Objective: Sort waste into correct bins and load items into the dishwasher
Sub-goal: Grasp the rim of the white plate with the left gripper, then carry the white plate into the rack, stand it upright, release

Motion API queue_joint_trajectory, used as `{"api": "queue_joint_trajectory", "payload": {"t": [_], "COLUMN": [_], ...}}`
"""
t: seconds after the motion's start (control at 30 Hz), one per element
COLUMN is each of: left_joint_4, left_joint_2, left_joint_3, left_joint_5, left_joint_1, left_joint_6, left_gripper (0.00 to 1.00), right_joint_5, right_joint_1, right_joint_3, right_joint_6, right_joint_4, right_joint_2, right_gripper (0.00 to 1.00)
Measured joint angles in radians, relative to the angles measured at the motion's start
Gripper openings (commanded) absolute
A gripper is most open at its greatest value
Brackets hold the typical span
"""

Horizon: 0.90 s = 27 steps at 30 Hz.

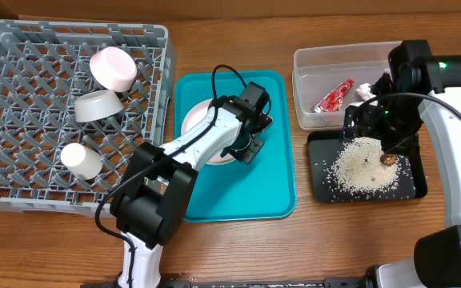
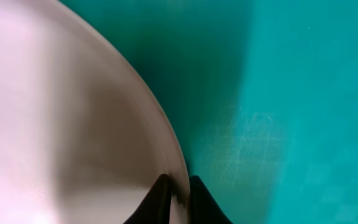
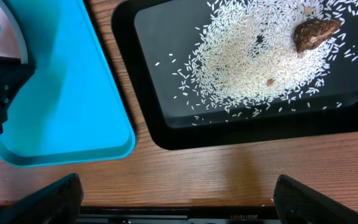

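Note:
My left gripper (image 1: 245, 149) is shut on the right rim of the white flat plate (image 1: 194, 122), which lies on the teal tray (image 1: 262, 192). In the left wrist view both fingertips (image 2: 179, 194) pinch the plate's (image 2: 61, 124) edge. My right gripper (image 1: 374, 122) hovers over the black tray (image 1: 323, 189), open and empty; its fingers (image 3: 176, 202) are spread wide. The black tray holds white rice (image 3: 260, 56) and the brown food lump (image 3: 314, 32). The clear tub (image 1: 310, 56) holds the red-and-silver wrapper (image 1: 334, 96) and the white tissue (image 1: 364, 90). The chopsticks are out of view.
The grey dish rack (image 1: 22, 96) at the left holds a bowl (image 1: 113, 67), a second bowl (image 1: 97, 105) and a small cup (image 1: 81, 160). Bare wooden table lies along the front edge. The teal tray's corner (image 3: 61, 93) sits close to the black tray (image 3: 142, 93).

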<state>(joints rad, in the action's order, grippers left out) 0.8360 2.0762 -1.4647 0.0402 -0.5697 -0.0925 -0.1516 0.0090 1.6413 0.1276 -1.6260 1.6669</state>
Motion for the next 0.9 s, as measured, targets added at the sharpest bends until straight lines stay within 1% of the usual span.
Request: {"api": "queue_joint_trajectory", "payload": {"t": [0.13,0.2,0.23,0.33,0.47,0.53,0.63,0.73,0.9], "left_joint_4": [0.033,0.077,0.136,0.24,0.313,0.332,0.352,0.367,0.388], "left_joint_2": [0.0,0.002,0.008,0.012,0.008,-0.008,-0.068,-0.15,-0.249], "left_joint_3": [-0.027,-0.056,-0.099,-0.216,-0.373,-0.422,-0.447,-0.452,-0.471], "left_joint_5": [-0.011,-0.014,-0.015,-0.014,-0.005,0.004,0.043,0.117,0.295], "left_joint_1": [0.0,0.0,0.0,0.001,0.016,0.035,0.094,0.188,0.364], "left_joint_6": [0.015,0.021,0.032,0.06,0.095,0.109,0.119,0.108,0.034], "left_gripper": [0.04,0.04,0.04,0.04,0.04,0.04,0.04,0.04,0.04], "right_joint_5": [0.0,0.0,-0.001,0.0,0.0,0.0,0.0,0.001,0.002], "right_joint_1": [0.0,0.0,0.0,0.0,0.0,0.0,0.0,0.0,0.0], "right_joint_3": [0.0,0.0,0.0,0.0,0.0,0.0,0.0,0.0,0.0], "right_joint_6": [0.0,0.0,0.0,0.0,0.0,0.0,0.0,0.0,-0.001], "right_joint_4": [-0.001,0.0,-0.001,-0.001,-0.002,-0.002,-0.002,-0.001,-0.001], "right_joint_2": [0.0,0.0,0.0,0.0,0.0,0.0,0.0,0.0,0.0], "right_gripper": [1.0,1.0,1.0,1.0,1.0,1.0,1.0,1.0,1.0]}}
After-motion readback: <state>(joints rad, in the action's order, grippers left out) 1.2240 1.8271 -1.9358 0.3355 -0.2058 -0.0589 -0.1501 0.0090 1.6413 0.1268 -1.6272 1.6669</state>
